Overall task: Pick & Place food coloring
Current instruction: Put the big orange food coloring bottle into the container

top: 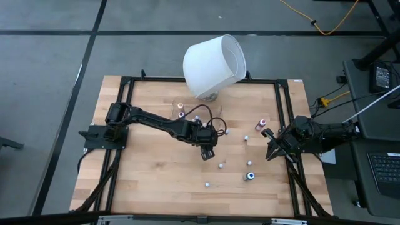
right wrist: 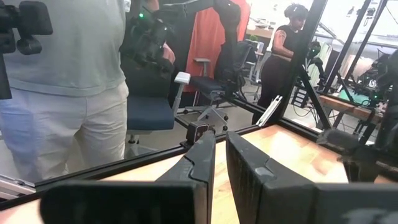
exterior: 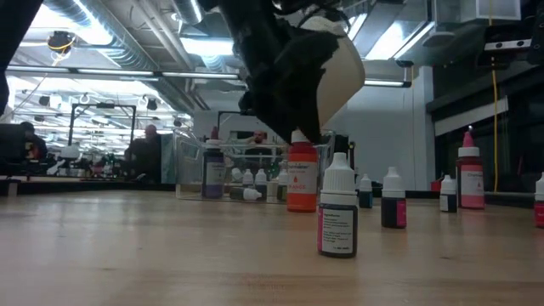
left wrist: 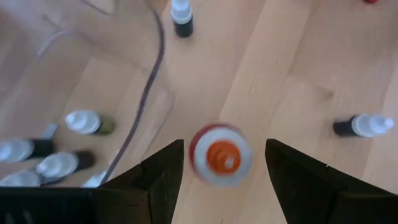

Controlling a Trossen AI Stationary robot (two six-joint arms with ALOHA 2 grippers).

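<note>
The food coloring bottles stand scattered on the wooden table [top: 150,181]. An orange-capped bottle [left wrist: 221,155] stands upright on its base between the open fingers of my left gripper [left wrist: 224,168], which points down over it near the table's middle [top: 207,150]. A gap shows on either side of its cap. In the low view the orange bottle [exterior: 302,183] stands below the gripper. A few white-capped bottles [left wrist: 87,122] lie inside the clear tray [left wrist: 149,93]. My right gripper [top: 272,147] waits near the table's right edge, shut [right wrist: 221,168].
A big white lampshade [top: 212,59] lies at the far edge behind the tray [top: 187,112]. Loose bottles stand nearby: a blue-capped one [top: 250,175], a pink one [top: 263,122], a dark white-capped one [exterior: 337,212]. People stand beyond the table in the right wrist view.
</note>
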